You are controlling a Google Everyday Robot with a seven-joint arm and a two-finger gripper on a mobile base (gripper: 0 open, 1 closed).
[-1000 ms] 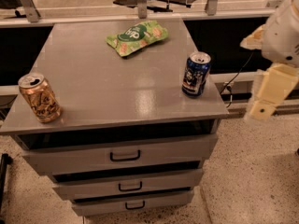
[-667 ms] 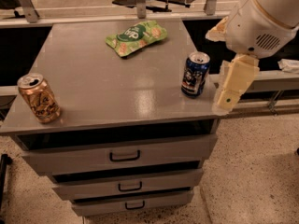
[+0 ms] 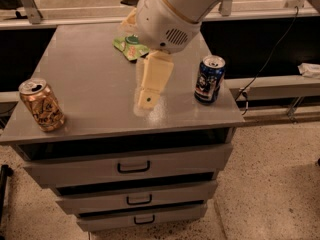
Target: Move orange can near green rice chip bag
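Observation:
The orange can (image 3: 41, 105) stands upright at the front left corner of the grey cabinet top (image 3: 85, 69). The green rice chip bag (image 3: 131, 48) lies at the back middle of the top, mostly hidden behind my arm. My gripper (image 3: 146, 100) hangs from the big white wrist housing (image 3: 165, 14) over the middle of the top, pointing down and forward. It is well to the right of the orange can and in front of the bag. It holds nothing that I can see.
A dark blue can (image 3: 209, 79) stands near the cabinet top's right edge. The cabinet has three drawers (image 3: 134, 166) below. A black cable (image 3: 260, 69) hangs at the right, with a low shelf (image 3: 280, 86) behind it. Speckled floor lies around.
My arm has swung left from beyond the cabinet's right edge to over its middle. It now covers much of the green bag. The cans have not moved.

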